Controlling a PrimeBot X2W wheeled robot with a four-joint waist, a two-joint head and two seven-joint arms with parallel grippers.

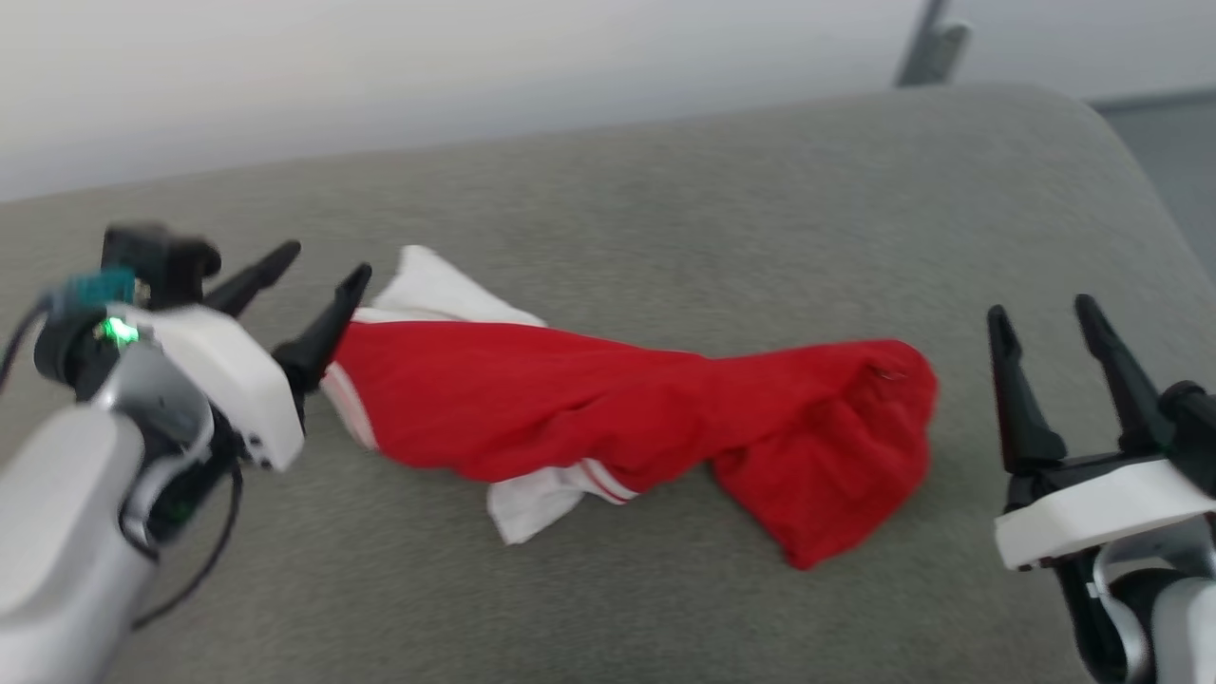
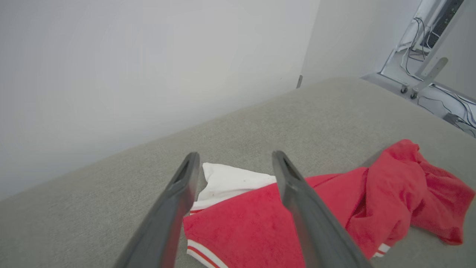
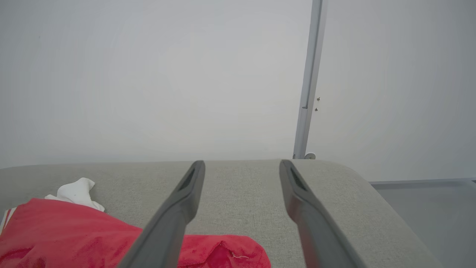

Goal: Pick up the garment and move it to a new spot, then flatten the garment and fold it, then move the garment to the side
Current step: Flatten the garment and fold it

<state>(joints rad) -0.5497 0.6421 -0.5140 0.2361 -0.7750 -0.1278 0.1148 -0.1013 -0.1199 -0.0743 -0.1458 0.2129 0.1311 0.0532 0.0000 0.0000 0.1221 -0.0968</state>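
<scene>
The garment (image 1: 608, 418) is a bright red shirt with white sleeve ends, lying in a crumpled roll across the grey cushioned surface (image 1: 665, 209). My left gripper (image 1: 328, 264) stands open at its left end, one fingertip close to the white sleeve; whether it touches I cannot tell. In the left wrist view the garment (image 2: 241, 230) lies below and between the open fingers (image 2: 178, 208). My right gripper (image 1: 1040, 318) stands open to the right of the garment, apart from it. The right wrist view has the garment (image 3: 67, 234) at lower left, below the open right gripper (image 3: 241, 165).
The cushion's far edge meets a pale wall (image 1: 427, 66). Its rounded right corner (image 1: 1092, 123) drops to the floor. A thin vertical post (image 3: 308, 82) stands behind that corner. Cables and a metal frame (image 2: 427, 56) lie on the floor beyond.
</scene>
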